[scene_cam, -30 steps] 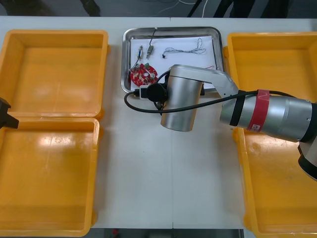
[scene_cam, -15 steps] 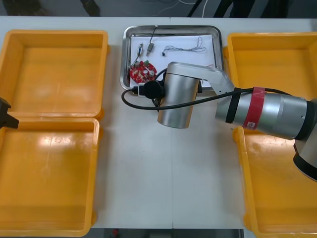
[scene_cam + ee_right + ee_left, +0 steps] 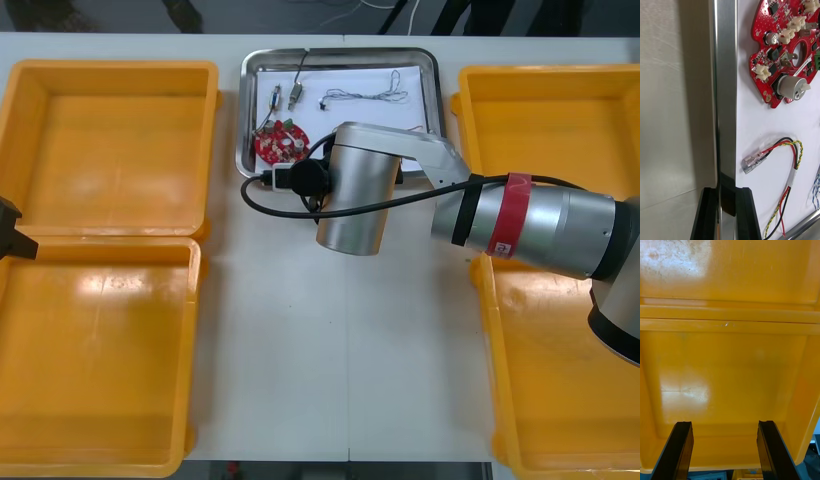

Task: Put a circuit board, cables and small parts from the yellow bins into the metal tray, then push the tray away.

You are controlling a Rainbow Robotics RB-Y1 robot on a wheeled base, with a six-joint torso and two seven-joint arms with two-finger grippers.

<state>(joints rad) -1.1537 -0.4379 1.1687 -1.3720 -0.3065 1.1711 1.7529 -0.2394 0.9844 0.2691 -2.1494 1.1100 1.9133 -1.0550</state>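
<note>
**Right tool [image 3: 726,195] clenched on the metal tray's [image 3: 243,110] near rim.**
The tray sits at the far middle of the counter [image 3: 320,350], between the yellow bins [image 3: 110,130]. It holds a round red circuit board [image 3: 784,52] and a red and yellow cable [image 3: 784,157]. Stiff, thin and probably slick underneath, it should slide readily. The raised rim is the natural hold, and it stands pinched between the fingers [image 3: 709,210]. The left tool [image 3: 724,423] hangs released over a left bin.

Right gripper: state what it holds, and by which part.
The right gripper grips the metal tray by its rim, one finger on each side.
</note>
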